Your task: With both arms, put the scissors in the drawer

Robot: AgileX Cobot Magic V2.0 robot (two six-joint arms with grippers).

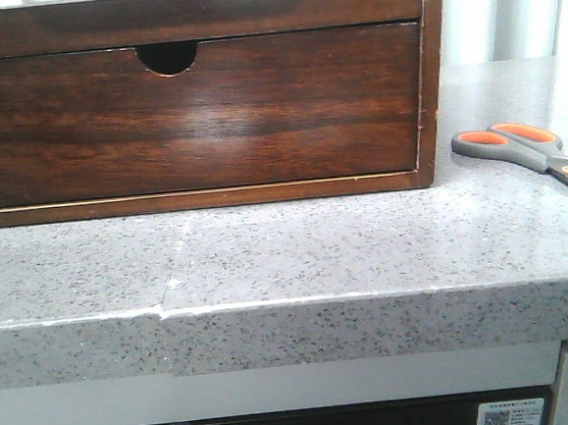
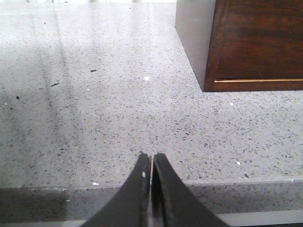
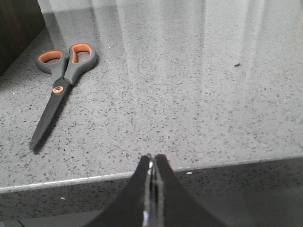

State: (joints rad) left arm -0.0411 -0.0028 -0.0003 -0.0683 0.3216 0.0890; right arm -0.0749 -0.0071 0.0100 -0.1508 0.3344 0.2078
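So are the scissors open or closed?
Closed. The scissors lie flat on the stone counter, their dark blades together as one strip, and no tool touches them.

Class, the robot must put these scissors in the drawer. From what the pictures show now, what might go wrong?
1. The grey-and-orange-handled scissors lie flat on the speckled grey stone counter; thin fingers may struggle to get under them.
2. Both drawer fronts look shut: the dark brown glossy wooden drawer must be opened first.
3. The left gripper and right gripper are both shut, and must open before grasping.
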